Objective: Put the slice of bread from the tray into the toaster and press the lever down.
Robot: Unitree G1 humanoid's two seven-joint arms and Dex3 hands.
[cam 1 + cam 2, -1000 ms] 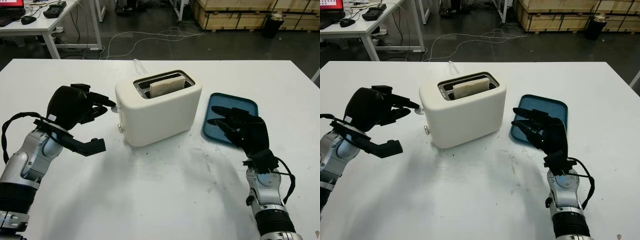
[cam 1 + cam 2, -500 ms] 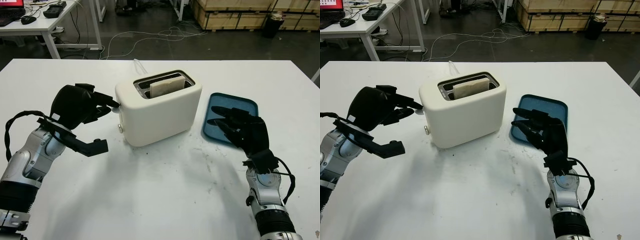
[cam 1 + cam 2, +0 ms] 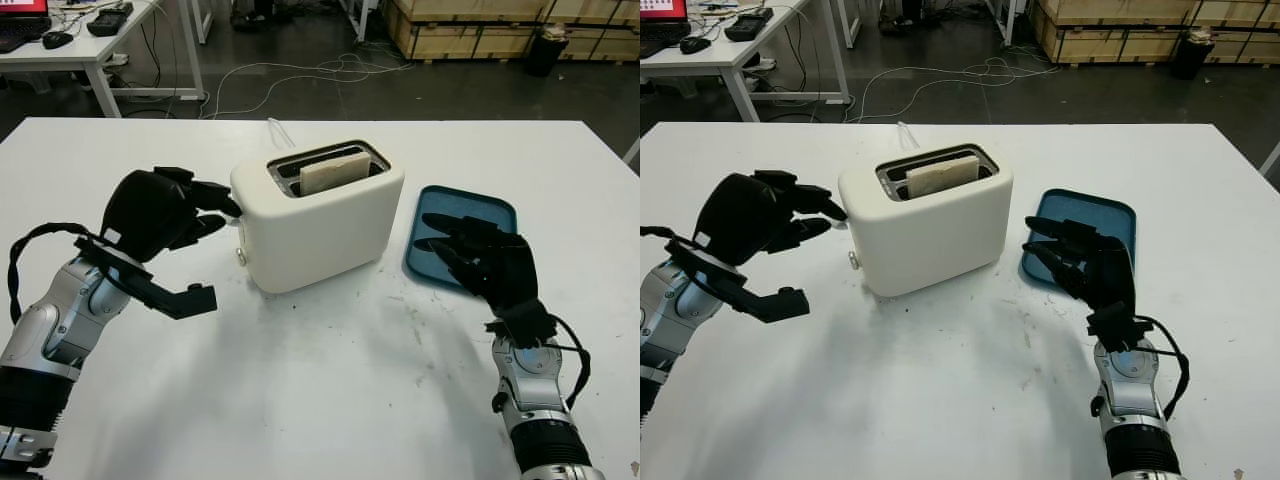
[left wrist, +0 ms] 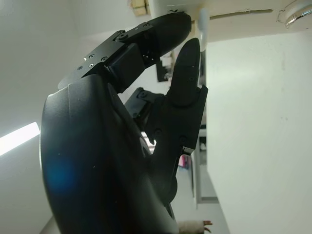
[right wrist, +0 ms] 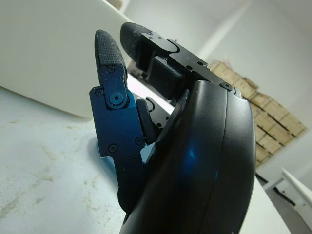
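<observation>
Bread in the toaster, our left hand at the lever.

The slice of bread (image 3: pixel 333 176) stands upright in a slot of the white toaster (image 3: pixel 318 213) on the white table (image 3: pixel 330 400). Our left hand (image 3: pixel 165 210) has its fingertips (image 3: pixel 228 205) against the toaster's lever end, holding nothing, fingers extended. Our right hand (image 3: pixel 487 262) hovers unclenched and empty over the blue tray (image 3: pixel 497 209).

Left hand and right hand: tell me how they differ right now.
The left hand is raised at the toaster's end, fingertips at the lever; the right hand is over the near edge of the blue tray, away from the toaster. The left hand's fingers point toward the toaster; the right hand's point across the tray. Both are black and hold nothing.
</observation>
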